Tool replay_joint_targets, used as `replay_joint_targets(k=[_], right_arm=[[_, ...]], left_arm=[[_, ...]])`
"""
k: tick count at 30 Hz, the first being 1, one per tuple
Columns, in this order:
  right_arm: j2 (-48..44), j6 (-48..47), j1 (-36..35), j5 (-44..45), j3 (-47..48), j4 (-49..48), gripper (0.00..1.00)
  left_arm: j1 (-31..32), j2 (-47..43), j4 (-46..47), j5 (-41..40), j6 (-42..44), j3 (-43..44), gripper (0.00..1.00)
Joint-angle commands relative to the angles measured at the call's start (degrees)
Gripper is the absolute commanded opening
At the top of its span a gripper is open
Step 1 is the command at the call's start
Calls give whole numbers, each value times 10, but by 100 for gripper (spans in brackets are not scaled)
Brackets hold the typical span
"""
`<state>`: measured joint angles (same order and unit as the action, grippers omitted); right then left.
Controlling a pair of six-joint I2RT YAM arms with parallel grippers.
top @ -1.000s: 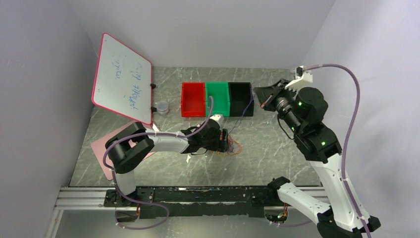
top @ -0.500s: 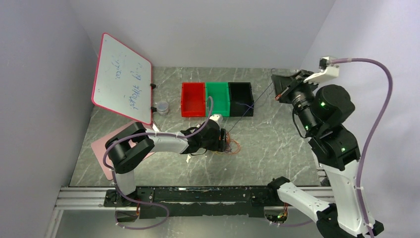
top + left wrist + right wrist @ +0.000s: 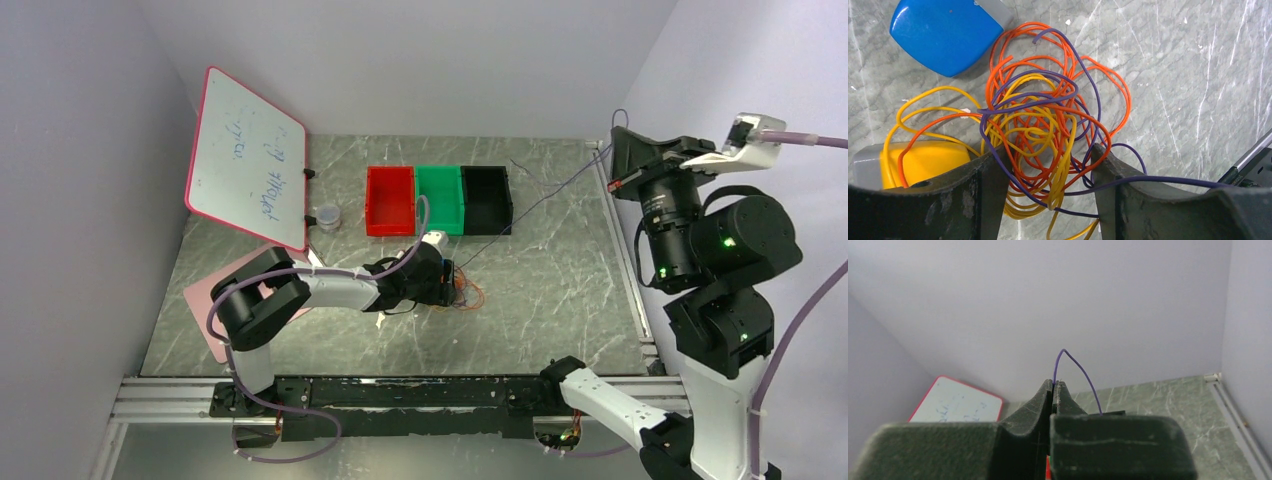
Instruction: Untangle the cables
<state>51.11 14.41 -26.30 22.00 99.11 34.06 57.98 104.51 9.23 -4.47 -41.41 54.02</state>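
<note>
Straddling a knot of yellow, orange and purple cables (image 3: 1048, 125) on the marbled grey bench (image 3: 560, 300), the left end effector (image 3: 1048, 165) stands low with its jaws apart, one finger on each side of the tangle and neither clamped on it. A yellow block with a grey end (image 3: 923, 162) lies partly under one finger among the yellow loops, and a rounded blue piece (image 3: 943, 32) sits just beyond the heap, touching its orange coils. From the knot one purple cable (image 3: 540, 201) runs out in a taut line, slanting up and across the bench to the right end effector (image 3: 612, 165), which is raised high at the far right edge. Seen from the wrist, that end effector (image 3: 1053, 385) is pressed shut on the strand, whose free end arches above the fingertips. Farther back, red (image 3: 390, 200), green (image 3: 440, 198) and black (image 3: 486, 198) bins stand side by side near the rear wall. To their left a small jar (image 3: 326, 216) rests beside a tilted, red-framed whiteboard (image 3: 245, 160).
</note>
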Motion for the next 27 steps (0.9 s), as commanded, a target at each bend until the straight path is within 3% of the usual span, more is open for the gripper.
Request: replay_joint_targets(k=[1, 17, 20, 21, 23, 24, 27], right_arm=[[-1, -45, 3, 38, 24, -21, 0], [-12, -143, 2, 150, 57, -86, 0], [-13, -153, 2, 172, 54, -93, 0], [-12, -154, 2, 176, 53, -90, 0], [-8, -149, 1, 183, 43, -80, 0], [-7, -144, 1, 185, 32, -73, 0], [-7, -110, 1, 209, -15, -42, 0]], left_arm=[[3, -1, -33, -19, 0, -20, 64], [3, -4, -40, -29, -5, -28, 62], [3, -9, -45, -34, -5, -34, 52], [3, -12, -46, -34, -3, -35, 44], [3, -20, -54, -41, -1, -36, 13], [2, -26, -63, -46, -1, -35, 8], [3, -52, -89, -65, 6, -35, 7]])
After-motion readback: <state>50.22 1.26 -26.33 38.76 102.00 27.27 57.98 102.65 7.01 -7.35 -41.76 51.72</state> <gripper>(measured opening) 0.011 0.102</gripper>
